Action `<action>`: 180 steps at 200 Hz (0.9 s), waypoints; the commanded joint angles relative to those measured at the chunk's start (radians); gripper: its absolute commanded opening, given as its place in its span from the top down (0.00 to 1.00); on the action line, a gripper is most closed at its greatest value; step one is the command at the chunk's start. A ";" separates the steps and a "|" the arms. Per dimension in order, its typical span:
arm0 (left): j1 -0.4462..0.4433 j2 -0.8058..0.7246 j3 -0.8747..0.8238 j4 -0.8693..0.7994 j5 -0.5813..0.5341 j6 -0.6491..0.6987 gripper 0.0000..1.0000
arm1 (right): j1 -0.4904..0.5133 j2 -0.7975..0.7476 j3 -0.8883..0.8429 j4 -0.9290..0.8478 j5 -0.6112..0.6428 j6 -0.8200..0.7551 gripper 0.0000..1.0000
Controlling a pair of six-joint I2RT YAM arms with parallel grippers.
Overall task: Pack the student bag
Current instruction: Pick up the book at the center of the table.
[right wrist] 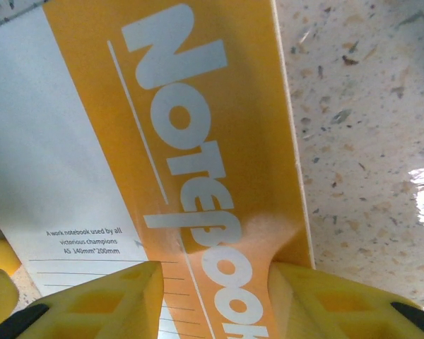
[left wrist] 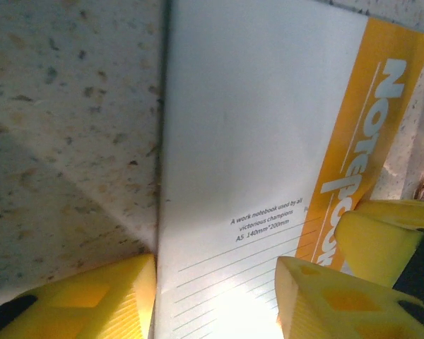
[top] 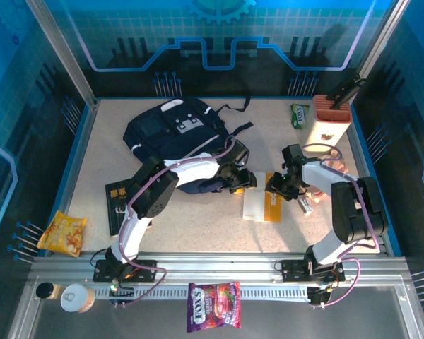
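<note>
1. The bag lay toward the far left corner of the bench.
2. The notebook lay at the bench centre, apart from the bag.
3. The left end effector had its fingers apart, astride the notebook's left edge.
4. The right end effector was likewise apart, over the orange band.
5. I judged the packing to be at an early stage: the notebook and a dark book by the left edge were not yet inside.
</note>
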 commanded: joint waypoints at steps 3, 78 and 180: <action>-0.009 0.032 0.029 -0.014 0.055 -0.015 0.53 | -0.012 0.024 -0.002 -0.022 0.013 0.002 0.57; -0.012 -0.009 0.025 0.062 0.129 0.015 0.55 | -0.011 0.033 0.004 -0.032 0.010 0.026 0.57; -0.013 -0.110 -0.072 0.171 0.145 0.007 0.71 | -0.009 0.038 0.012 -0.035 0.026 0.046 0.61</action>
